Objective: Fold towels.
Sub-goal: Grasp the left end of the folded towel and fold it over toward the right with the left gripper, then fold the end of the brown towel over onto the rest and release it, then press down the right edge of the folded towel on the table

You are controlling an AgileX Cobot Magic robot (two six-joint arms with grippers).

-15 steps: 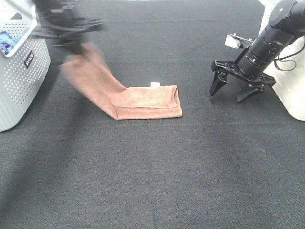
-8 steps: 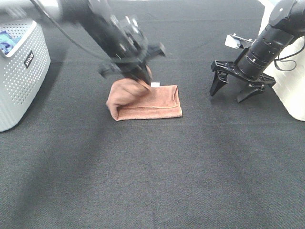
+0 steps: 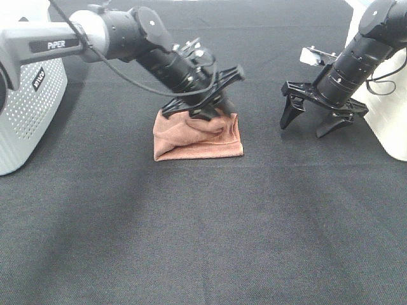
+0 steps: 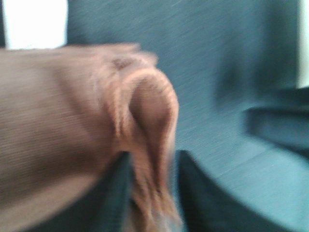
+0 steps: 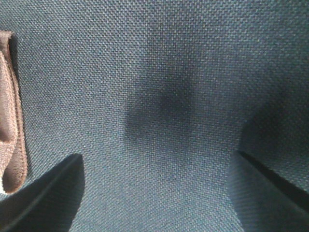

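Observation:
The reddish-brown towel (image 3: pixel 197 136) lies folded on the dark table in the exterior view, with a bunched fold of cloth along its far edge. My left gripper (image 3: pixel 213 111) is over the towel's far right part, opening to release that fold; in the left wrist view the cloth (image 4: pixel 145 121) sits between the two dark fingers (image 4: pixel 113 193). My right gripper (image 3: pixel 317 122) is open and empty, hovering to the right of the towel. The right wrist view shows the towel's stitched edge (image 5: pixel 9 121) at one side. The white tag is hidden.
A white perforated basket (image 3: pixel 25 95) stands at the left edge. A white container (image 3: pixel 391 121) stands at the right edge behind the right arm. Dark cloth (image 3: pixel 210 235) covers the table.
My left gripper has carried the towel's left end from far left over to the right, folding it onto the rest. The right arm has not moved.

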